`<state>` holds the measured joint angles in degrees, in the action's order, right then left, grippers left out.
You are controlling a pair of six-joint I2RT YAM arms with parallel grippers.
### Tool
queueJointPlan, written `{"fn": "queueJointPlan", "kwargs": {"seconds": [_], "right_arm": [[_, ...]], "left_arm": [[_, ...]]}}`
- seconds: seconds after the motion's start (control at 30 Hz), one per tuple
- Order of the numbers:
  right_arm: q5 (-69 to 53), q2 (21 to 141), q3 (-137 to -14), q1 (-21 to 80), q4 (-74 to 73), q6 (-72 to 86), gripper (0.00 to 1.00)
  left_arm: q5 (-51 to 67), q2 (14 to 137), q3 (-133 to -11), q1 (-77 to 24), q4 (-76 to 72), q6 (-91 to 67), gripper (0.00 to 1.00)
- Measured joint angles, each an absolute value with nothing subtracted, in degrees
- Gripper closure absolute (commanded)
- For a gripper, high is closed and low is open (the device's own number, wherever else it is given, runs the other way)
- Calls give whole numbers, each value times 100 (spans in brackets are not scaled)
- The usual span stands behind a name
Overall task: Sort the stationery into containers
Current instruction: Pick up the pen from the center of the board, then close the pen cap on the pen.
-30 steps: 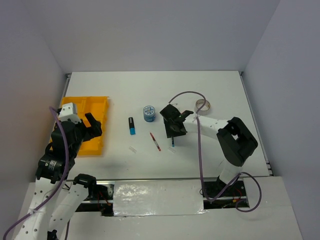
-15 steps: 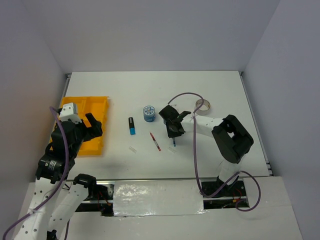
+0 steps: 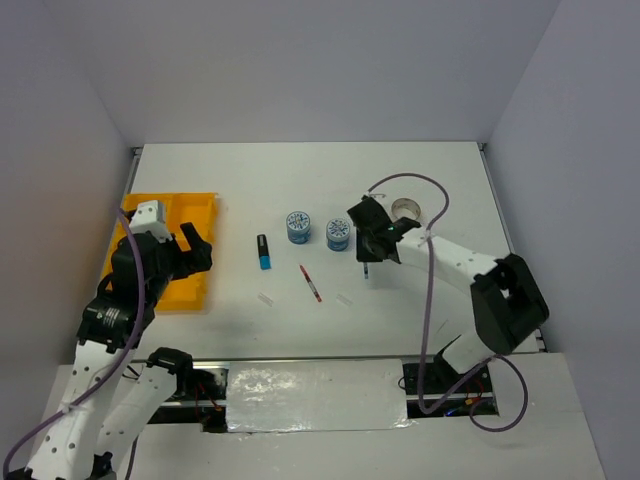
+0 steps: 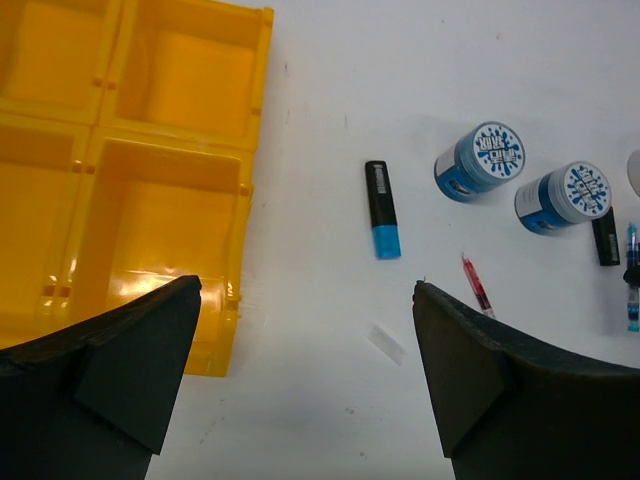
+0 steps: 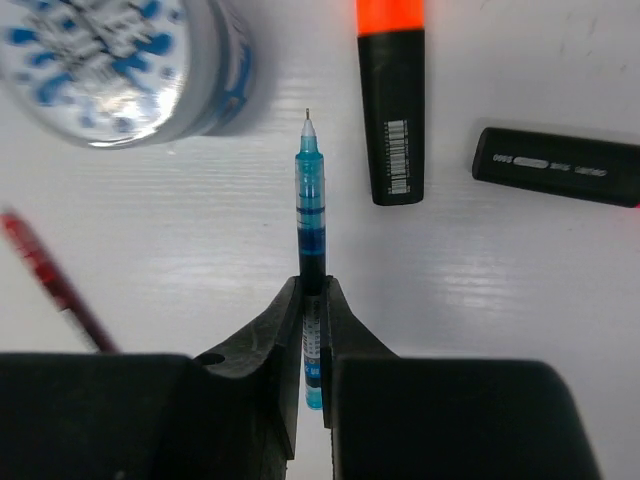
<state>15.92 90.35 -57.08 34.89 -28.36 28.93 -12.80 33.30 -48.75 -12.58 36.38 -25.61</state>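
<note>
Stock sorted, nil: flat yellow-orange four-compartment plastic tray (image 4: 258, 100) looks empty where visible; my right gripper (image 5: 312, 285) pinches the thin blue pen (image 5: 311, 215) beside the orange-ended black highlighter (image 5: 390, 90), my left gripper (image 4: 306, 288) gapes wide near the tray, everything else unsorted.

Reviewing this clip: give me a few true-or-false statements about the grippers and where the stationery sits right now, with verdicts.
1. The right gripper is shut on the blue pen. True.
2. The left gripper holds the blue-ended highlighter. False: it is open and empty; that highlighter lies on the table.
3. The patterned rolls sit inside the yellow tray. False: both stand on the table, right of the blue-ended highlighter.
4. The tray compartments show no stationery in the left wrist view. True.
5. The orange-ended highlighter lies on the table beside the blue pen. True.
</note>
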Motion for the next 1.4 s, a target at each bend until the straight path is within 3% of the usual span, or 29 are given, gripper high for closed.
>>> {"fn": "queueJointPlan", "kwargs": {"seconds": [0.27, 0.4, 0.43, 0.53, 0.83, 1.4], "right_arm": [[1304, 6862, -5629, 3583, -2945, 2724, 100], [1103, 6224, -5627, 3667, -3124, 2576, 100], [1072, 6169, -5629, 3686, -3218, 2539, 100], [1050, 6152, -5629, 3734, -3476, 2447, 100], [961, 5927, -5468, 3793, -3662, 2335, 100], [742, 6075, -5387, 3848, -3559, 2200, 100]], "left_arm": [[-633, 4156, -4772, -1391, 3275, -3717, 1], [-1313, 4842, -4556, -2611, 3159, -4751, 1], [-1653, 5325, -4604, -3258, 3175, -5210, 1], [-2091, 6064, -4672, -3913, 3310, -6134, 3], [-2930, 7214, -5022, -4274, 4547, -8818, 12], [-2536, 8844, -5535, -4292, 4901, -9922, 23]]}}
